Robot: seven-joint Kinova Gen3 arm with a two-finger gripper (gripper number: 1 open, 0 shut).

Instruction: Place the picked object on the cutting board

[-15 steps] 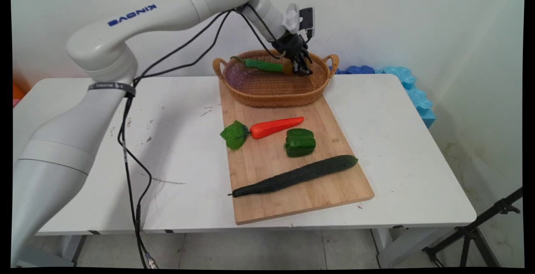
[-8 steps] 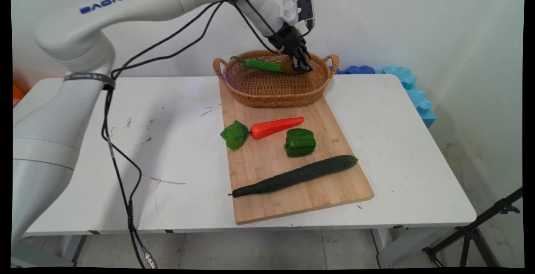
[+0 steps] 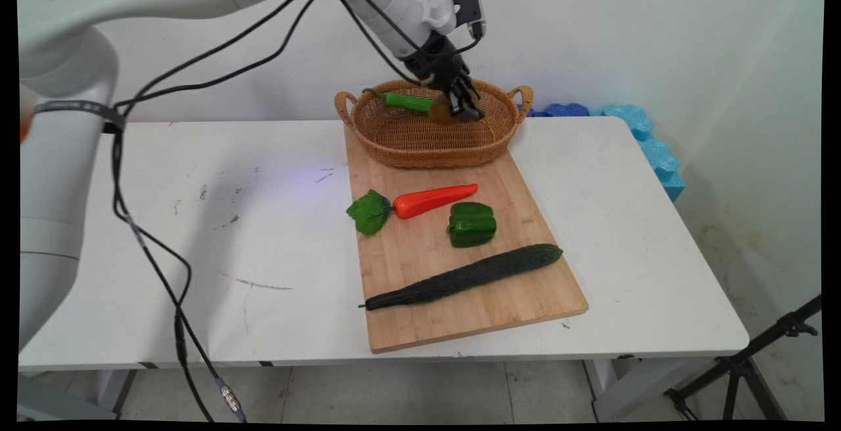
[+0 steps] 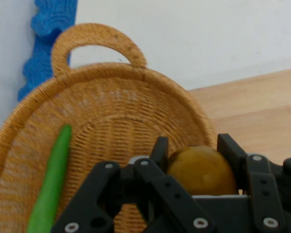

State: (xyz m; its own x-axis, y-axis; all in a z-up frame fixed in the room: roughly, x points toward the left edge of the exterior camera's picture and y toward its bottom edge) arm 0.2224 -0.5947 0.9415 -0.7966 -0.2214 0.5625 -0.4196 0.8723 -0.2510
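My gripper (image 3: pixel 462 106) hangs over the wicker basket (image 3: pixel 433 154) at the table's back, shut on a round yellow-brown fruit (image 3: pixel 439 112). The hand view shows the fruit (image 4: pixel 201 171) squeezed between the two black fingers (image 4: pixel 159 148), above the basket (image 4: pixel 111 121) floor. A long green chili (image 3: pixel 407 100) lies inside the basket, just left of the fruit. In the hand view the chili (image 4: pixel 51 184) runs along the lower left.
The basket stands on the far end of a wooden cutting board (image 3: pixel 499 313). On the board lie an orange carrot with green leaves (image 3: pixel 433 200), a green bell pepper (image 3: pixel 471 223) and a long dark cucumber (image 3: pixel 466 276). Blue foam (image 3: pixel 650 142) sits behind the table's right corner.
The gripper has shifted a little to the left over the basket with the fruit in it, and more of the fruit now shows. The vegetables on the board have not moved.
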